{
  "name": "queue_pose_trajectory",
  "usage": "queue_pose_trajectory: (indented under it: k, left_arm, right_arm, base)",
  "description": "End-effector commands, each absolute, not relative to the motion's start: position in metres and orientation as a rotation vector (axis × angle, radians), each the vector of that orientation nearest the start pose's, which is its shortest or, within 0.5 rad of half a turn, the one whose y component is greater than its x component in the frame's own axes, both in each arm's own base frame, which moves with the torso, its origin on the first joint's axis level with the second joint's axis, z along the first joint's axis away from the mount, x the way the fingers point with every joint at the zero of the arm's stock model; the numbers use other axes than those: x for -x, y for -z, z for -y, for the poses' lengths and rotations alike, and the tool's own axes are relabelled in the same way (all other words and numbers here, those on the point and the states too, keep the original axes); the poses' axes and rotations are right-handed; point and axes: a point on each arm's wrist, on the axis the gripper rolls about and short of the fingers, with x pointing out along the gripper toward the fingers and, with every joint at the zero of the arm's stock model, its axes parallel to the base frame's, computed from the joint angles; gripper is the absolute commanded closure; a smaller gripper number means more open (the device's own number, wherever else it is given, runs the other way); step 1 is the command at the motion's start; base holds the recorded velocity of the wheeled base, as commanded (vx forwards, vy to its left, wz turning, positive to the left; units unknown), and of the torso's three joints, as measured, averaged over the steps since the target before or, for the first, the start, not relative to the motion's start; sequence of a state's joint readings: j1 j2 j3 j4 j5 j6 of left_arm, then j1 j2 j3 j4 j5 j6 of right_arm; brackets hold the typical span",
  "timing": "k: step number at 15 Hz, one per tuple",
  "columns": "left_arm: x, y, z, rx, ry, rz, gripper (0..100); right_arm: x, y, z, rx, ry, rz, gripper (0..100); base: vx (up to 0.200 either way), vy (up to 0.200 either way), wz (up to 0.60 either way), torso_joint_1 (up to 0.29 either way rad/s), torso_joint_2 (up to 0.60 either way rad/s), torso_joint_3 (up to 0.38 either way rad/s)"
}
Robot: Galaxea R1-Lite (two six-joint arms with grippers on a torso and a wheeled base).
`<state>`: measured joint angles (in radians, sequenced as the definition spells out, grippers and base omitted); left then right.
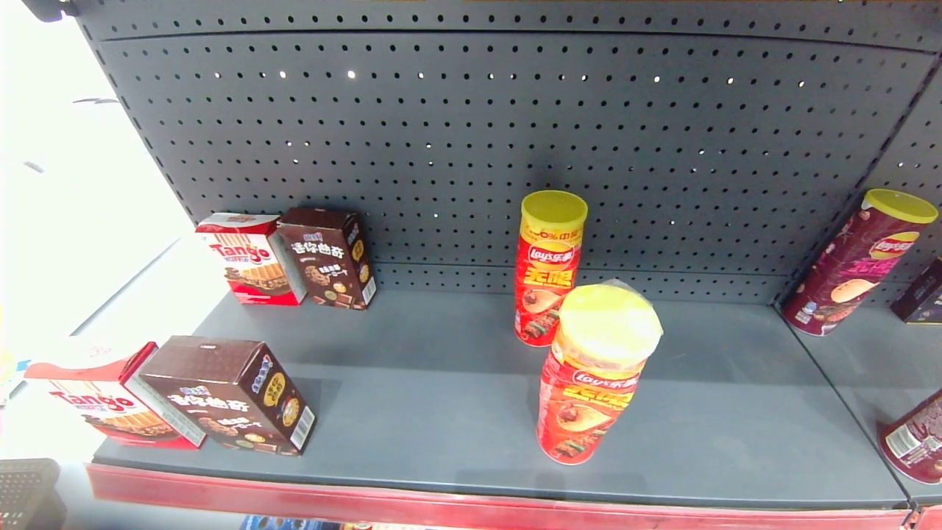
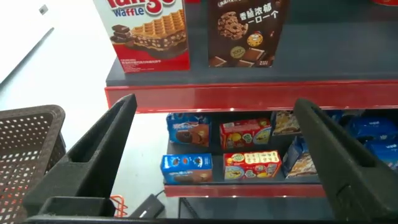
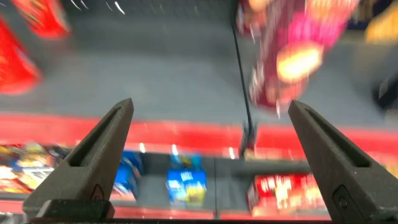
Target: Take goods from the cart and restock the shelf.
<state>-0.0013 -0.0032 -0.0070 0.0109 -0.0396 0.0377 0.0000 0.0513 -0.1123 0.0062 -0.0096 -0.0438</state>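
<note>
left end effector [image 2: 214, 102] and right end effector [image 3: 209, 104] are held apart, empty; cart basket [image 2: 31, 146] is noted beside the left, judged nearer.

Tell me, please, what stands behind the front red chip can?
Behind the front red can stands a second red can with a yellow lid, upright, before the pegboard panel. The front can's lid covers part of the back can's lower half.

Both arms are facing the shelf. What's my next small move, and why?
Probably swing the left gripper toward the brown basket beside it to fetch an item. Its jaws stand open and empty, the right gripper likewise, so nothing is ready to place, while the shelf has bare space between the boxes and the chip cans.
</note>
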Motion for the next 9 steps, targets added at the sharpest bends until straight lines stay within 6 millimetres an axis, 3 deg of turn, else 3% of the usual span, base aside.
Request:
queue_pose_trajectory:
  k: [1,4,9]
  left_arm:
    - [0.023,-0.076,0.001,-0.038,0.045,-0.004,0]
    - [0.023,-0.076,0.001,-0.034,0.041,-0.004,0]
    - [0.023,-0.076,0.001,-0.029,0.041,-0.004,0]
  right_arm:
    - [-0.021,-0.223,-0.006,0.134,-0.294,-0.029,0]
    - [-0.047,-0.218,-0.019,0.185,-0.552,-0.138,0]
    - [-0.074,-0.2,-0.053,0.255,-0.748,-0.32,0]
  base:
    - [0.0,0.0,0.0,0.0,0.0,0.0]
    - [0.0,0.0,0.0,0.0,0.0,0.0]
    - [0.0,0.0,0.0,0.0,0.0,0.0]
